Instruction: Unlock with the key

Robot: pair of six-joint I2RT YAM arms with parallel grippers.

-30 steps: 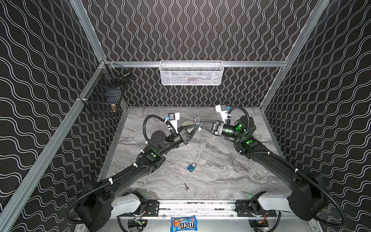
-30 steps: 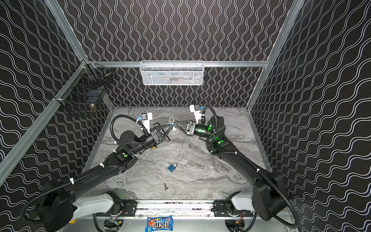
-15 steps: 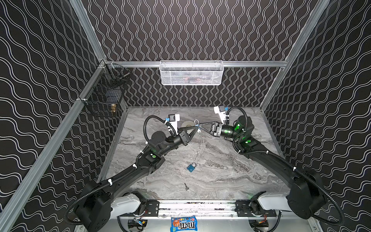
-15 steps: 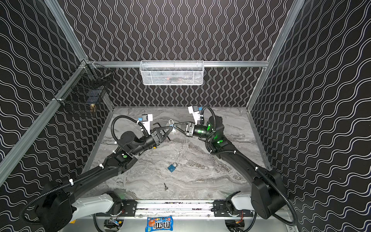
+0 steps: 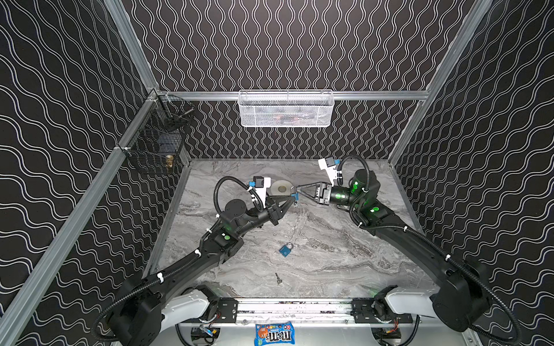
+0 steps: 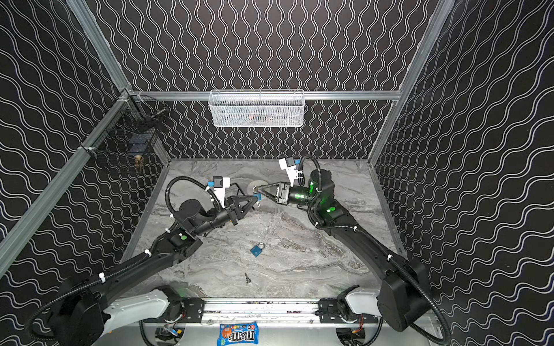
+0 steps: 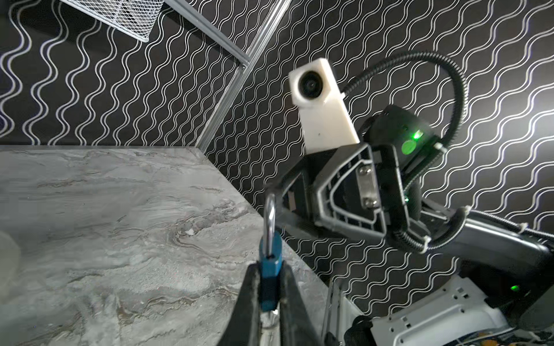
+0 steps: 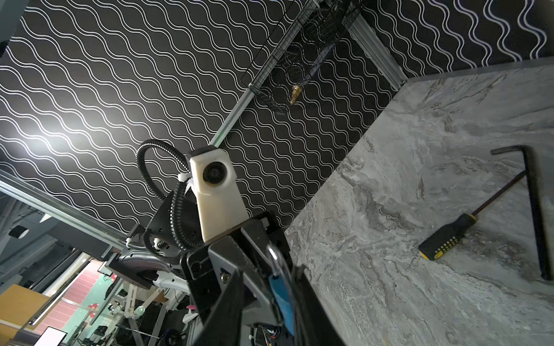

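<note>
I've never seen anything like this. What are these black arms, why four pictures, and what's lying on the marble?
Those are two robot arms mounted at the front of a marble-look table. Two pictures look down from two overhead cameras; the other two come from a small camera on each arm's wrist. The left end effector, the pincer at the arm's tip, is clamped on the body of a blue padlock, held in the air. The right end effector has its tips at that lock's metal loop; whether it grips is unclear. On the table lie a second blue padlock, a small key, a roll of tape, a screwdriver and a hex key.
</note>
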